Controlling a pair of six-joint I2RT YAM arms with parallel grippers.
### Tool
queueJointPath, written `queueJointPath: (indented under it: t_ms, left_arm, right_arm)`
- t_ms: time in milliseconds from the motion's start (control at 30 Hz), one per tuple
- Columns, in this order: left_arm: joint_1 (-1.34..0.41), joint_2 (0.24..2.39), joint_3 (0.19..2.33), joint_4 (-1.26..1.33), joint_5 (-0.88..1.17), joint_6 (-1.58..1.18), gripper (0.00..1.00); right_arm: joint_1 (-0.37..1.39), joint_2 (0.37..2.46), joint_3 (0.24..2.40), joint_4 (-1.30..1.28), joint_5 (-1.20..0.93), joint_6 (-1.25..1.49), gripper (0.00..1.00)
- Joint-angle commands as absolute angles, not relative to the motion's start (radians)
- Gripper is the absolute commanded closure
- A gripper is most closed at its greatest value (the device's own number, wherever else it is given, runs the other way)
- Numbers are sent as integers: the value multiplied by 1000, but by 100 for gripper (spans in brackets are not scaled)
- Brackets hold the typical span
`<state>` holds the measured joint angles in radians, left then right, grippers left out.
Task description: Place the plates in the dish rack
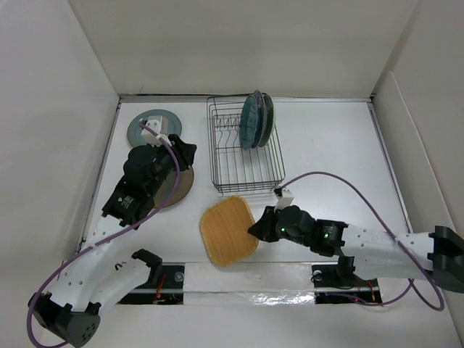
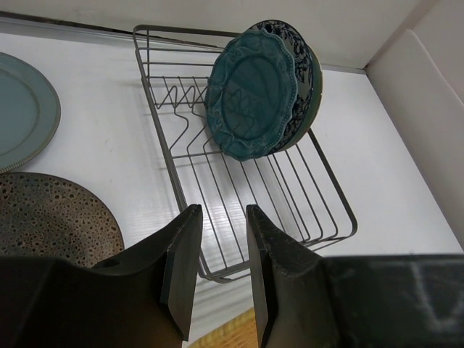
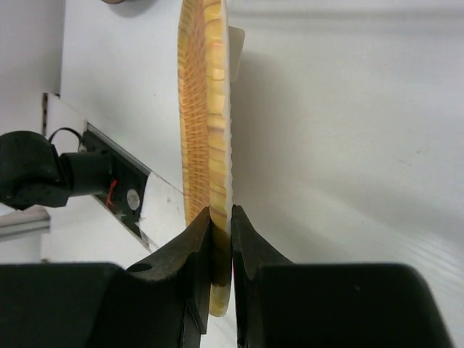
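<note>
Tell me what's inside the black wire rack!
A dark teal scalloped plate stands upright among the tines of the black wire dish rack. Right behind it is a blue-flowered plate, mostly covered. A green plate further behind is mostly hidden.

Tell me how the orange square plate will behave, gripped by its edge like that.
The orange plate looks rigid, its edge running straight, so flex is unlikely. Pinched at one rim only by the right gripper, it may pivot or slip.
</note>
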<state>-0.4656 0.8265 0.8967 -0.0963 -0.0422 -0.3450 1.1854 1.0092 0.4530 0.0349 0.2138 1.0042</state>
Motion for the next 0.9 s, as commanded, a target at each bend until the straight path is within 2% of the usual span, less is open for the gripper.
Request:
queueJointPath:
  t_ms: [0,100,233,400,500,533,633,667,867]
  left_arm:
    - [-471,816,916,-60,-63,-334,72]
    - [-471,831,923,-81,-81,-334,72]
    - [-471,847,917,-74,-35,-353,69]
    - [-471,879,928,-87,-5,-360,68]
    - [-471,850,923,-78,-5,-364,66]
    - [-471,844,923,-77,-5,-362,63]
    - [-459,831,920,-72,40,-367,63]
    - [-450,830,920,-72,49,-370,63]
    - [-449,831,919,-66,87,-374,63]
  right_arm:
    - [1209,916,615,-274,328,856,100]
    - [1209,856,773,-334,370,763,100]
    - [1138,879,984,-396,431,628,100]
    - [952,980,1199,-370,488,428,100]
    - [838,1119,1377,-388,480,347,100]
    - [824,1165,1491,-408,500,333,100]
    - [781,1342,1638,-442,607,281,100]
    - [770,1392,1749,-466,633,278,100]
    - [720,1739,2092,-610,673,250,100]
